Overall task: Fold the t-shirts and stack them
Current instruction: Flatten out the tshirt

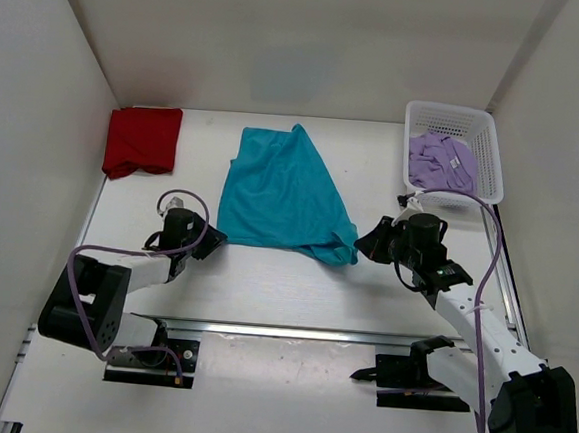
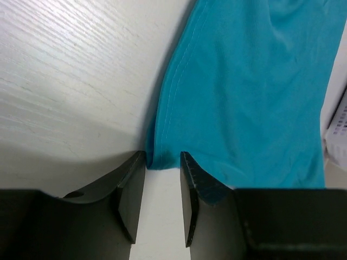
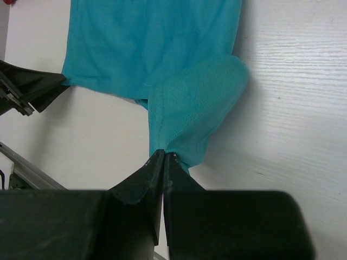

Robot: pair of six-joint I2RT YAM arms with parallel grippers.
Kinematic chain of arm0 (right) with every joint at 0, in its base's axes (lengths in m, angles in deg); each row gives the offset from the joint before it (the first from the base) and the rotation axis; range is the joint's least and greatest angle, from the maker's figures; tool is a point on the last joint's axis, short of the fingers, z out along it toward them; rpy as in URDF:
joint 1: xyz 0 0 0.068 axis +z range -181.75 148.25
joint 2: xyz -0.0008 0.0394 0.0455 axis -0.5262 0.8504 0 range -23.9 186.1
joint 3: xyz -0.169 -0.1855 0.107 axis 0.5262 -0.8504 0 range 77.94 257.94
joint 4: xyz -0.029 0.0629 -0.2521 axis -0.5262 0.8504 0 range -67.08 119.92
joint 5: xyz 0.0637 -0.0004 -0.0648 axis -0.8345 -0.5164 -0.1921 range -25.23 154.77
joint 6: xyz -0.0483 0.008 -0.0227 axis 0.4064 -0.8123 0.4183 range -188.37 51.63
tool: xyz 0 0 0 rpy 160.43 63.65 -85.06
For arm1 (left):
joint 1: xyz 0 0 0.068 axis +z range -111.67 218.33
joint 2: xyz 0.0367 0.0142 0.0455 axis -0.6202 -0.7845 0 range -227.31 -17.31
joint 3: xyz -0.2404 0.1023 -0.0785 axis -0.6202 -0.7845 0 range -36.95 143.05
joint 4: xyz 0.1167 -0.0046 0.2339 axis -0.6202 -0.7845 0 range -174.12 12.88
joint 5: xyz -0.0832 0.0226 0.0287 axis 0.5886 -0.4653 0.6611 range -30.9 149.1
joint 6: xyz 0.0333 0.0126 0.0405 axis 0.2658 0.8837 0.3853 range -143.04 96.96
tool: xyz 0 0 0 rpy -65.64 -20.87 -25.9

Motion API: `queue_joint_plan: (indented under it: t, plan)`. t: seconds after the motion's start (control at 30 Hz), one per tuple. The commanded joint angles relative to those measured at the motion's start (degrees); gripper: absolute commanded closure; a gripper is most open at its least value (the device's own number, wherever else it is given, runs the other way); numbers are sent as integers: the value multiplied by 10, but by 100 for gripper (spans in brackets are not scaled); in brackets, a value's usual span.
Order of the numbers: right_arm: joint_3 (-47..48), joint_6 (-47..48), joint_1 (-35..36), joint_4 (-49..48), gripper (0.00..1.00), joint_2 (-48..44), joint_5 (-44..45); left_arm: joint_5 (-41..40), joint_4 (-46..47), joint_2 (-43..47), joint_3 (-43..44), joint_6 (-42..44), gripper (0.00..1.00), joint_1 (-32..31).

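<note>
Basket [image 1: 453,111] holds lavender shirt [image 1: 439,160]; R gripper [image 3: 164,154] pinches teal shirt [image 1: 281,191], L gripper [image 2: 162,156] jaws apart at hem.

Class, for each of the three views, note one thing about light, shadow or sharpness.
Top view: even, soft light, all sharp, faint shadows. Left wrist view: the left hand is dark and casts a soft shadow on the table; stitching on the teal shirt is crisp. Right wrist view: the right hand is near-black, cloth weave sharp.

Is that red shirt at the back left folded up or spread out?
Folded. The dark red cloth t-shirt lies as a compact rectangle, with no sleeves or neckline sticking out.
</note>
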Motion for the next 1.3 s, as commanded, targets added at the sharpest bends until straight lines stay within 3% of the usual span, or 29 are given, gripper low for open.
queue_joint_plan:
  t: [0.0, 0.1, 0.2, 0.37, 0.47, 0.67, 0.73, 0.77, 0.87, 0.9, 0.93, 1.07, 1.13, 1.2, 1.27]
  plan:
    - [7, -3, 6, -27, 100, 3, -6, -35, 35, -12, -8, -17, 57, 3]
    - [3, -5, 5, -29, 100, 1, -7, -28, 55, -33, -10, -13, 70, 12]
    - [6, -4, 7, -20, 100, 4, 3, -8, 52, -45, 11, -15, 97, 20]
    - [53, 16, -18, 26, 100, 18, 15, 18, -10, 15, 81, 9, 100, 27]
    - [140, 37, -33, 62, 100, 44, 22, 43, -67, 61, 174, 36, 100, 37]
    - [495, 111, -39, 225, 100, 140, 84, 128, -166, 115, 404, 60, 100, 107]
    - [678, 137, -46, 280, 100, 184, 88, 174, -177, 118, 478, 44, 100, 145]
    - [771, 145, -30, 314, 100, 208, 109, 200, -179, 118, 508, 28, 100, 164]
    - [895, 183, 37, 391, 99, 252, 163, 246, -164, 119, 530, -9, 100, 200]
    - [894, 190, 62, 397, 100, 255, 164, 256, -149, 123, 519, -29, 100, 206]
    - [826, 189, 79, 389, 100, 230, 161, 272, -126, 126, 502, -37, 100, 214]
    - [426, 161, 76, 250, 100, 80, 87, 284, -91, 108, 426, -57, 100, 233]
    - [311, 139, 39, 215, 100, 32, 34, 293, -73, 92, 389, -65, 100, 242]
    - [229, 127, 13, 191, 100, -3, 16, 295, -47, 77, 345, -75, 100, 245]
    - [212, 121, -9, 182, 100, -3, -4, 284, -42, 69, 334, -70, 100, 238]
